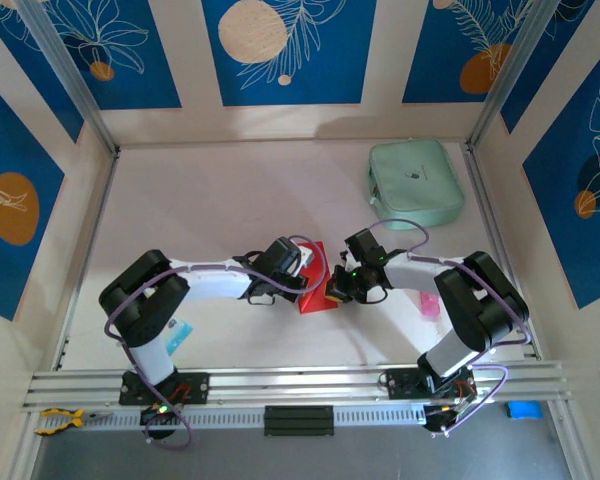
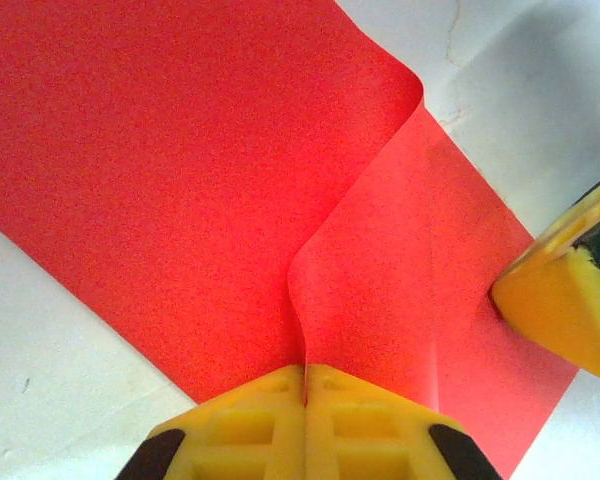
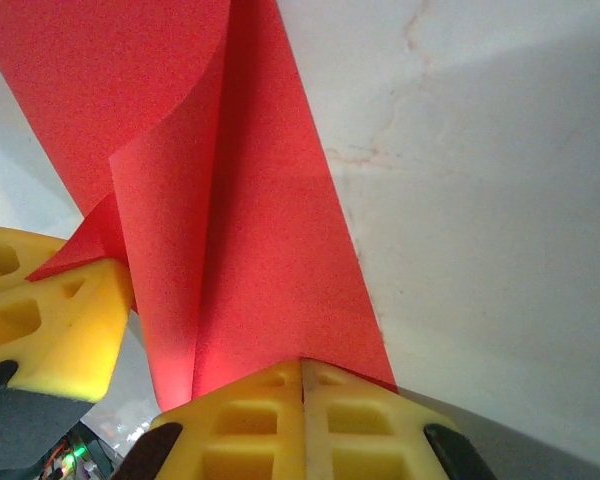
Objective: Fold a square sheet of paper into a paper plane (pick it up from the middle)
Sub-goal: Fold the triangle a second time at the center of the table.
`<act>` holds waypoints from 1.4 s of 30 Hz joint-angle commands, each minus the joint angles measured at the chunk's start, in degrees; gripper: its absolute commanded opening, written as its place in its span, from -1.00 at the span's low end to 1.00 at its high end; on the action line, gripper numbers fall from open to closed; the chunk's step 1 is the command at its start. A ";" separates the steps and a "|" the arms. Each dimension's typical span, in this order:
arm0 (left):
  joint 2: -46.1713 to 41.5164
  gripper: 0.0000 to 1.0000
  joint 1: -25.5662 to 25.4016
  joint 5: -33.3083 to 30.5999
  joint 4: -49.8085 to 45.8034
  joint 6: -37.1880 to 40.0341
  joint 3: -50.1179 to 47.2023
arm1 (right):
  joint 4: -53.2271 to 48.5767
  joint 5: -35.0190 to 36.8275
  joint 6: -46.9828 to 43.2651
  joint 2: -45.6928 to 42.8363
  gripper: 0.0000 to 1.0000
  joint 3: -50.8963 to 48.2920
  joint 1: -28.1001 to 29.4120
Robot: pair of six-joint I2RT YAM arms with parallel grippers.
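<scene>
The square sheet of paper [image 1: 314,262], bright red and partly folded, sits mid-table between my two grippers. In the left wrist view the sheet [image 2: 180,180] has a raised curling flap whose edge runs straight into my left gripper [image 2: 305,375], which is shut on it. My right gripper's yellow finger [image 2: 565,310] enters at the right. In the right wrist view the sheet [image 3: 260,260] shows a long fold and ends in my right gripper [image 3: 302,365], shut on its near edge. The left gripper's finger [image 3: 50,310] touches the paper's corner. From above, left gripper [image 1: 306,280] and right gripper [image 1: 336,290] face each other.
A mint-green pouch [image 1: 416,182] lies at the back right. A small pink item [image 1: 430,303] sits by the right arm and a blue-and-white packet [image 1: 177,335] by the left arm's base. Low walls and a metal rail [image 1: 300,380] bound the white table.
</scene>
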 commanded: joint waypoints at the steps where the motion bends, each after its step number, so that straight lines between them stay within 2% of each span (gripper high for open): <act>1: -0.19 -1.00 0.85 -0.95 -0.08 -0.37 -0.20 | -4.30 1.43 -0.52 1.48 -0.96 -0.26 0.38; 24: 0.73 -1.00 1.08 -2.44 -0.62 -0.01 0.55 | -4.39 0.90 -1.16 2.18 -0.98 -0.07 0.35; 37: 1.14 -1.00 1.03 -0.74 0.53 0.19 0.38 | -4.61 0.68 -1.36 2.69 -0.98 0.33 0.35; 42: 1.24 -1.00 1.07 -2.26 -0.19 0.01 0.41 | -4.72 0.71 -1.41 2.66 -0.97 0.34 0.34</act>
